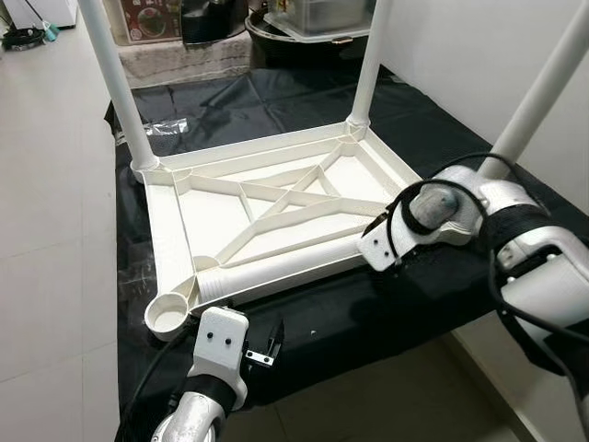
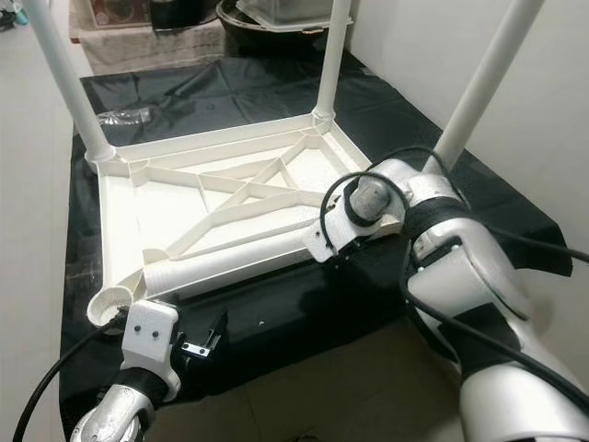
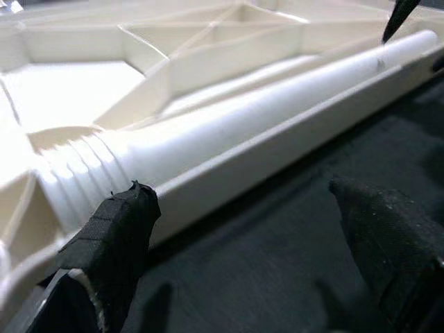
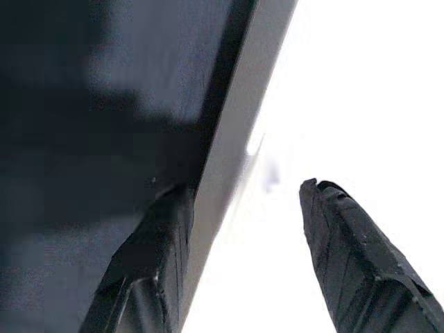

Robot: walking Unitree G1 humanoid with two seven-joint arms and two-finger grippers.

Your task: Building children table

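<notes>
A white tabletop (image 1: 161, 239) lies upside down on a black sheet (image 1: 386, 313). Upright legs stand in three corners: far left (image 1: 115, 74), far right (image 1: 368, 64) and near right (image 1: 543, 83). A loose leg (image 1: 276, 272) lies along the near rim, its threaded end (image 3: 76, 173) next to the empty corner socket (image 1: 170, 316). My right gripper (image 4: 243, 191) is open, its fingers astride the leg's smooth end and the rim. My left gripper (image 1: 267, 345) hovers open over the sheet just in front of the threaded end, holding nothing.
Pale tiled floor (image 1: 55, 184) runs along the left and a white wall (image 1: 460, 55) stands on the right. Beyond the sheet are a dark pot (image 1: 276, 37), a clear container (image 1: 322, 14) and a printed box (image 1: 147, 18). Crumpled clear plastic (image 1: 152, 126) lies at the sheet's far left.
</notes>
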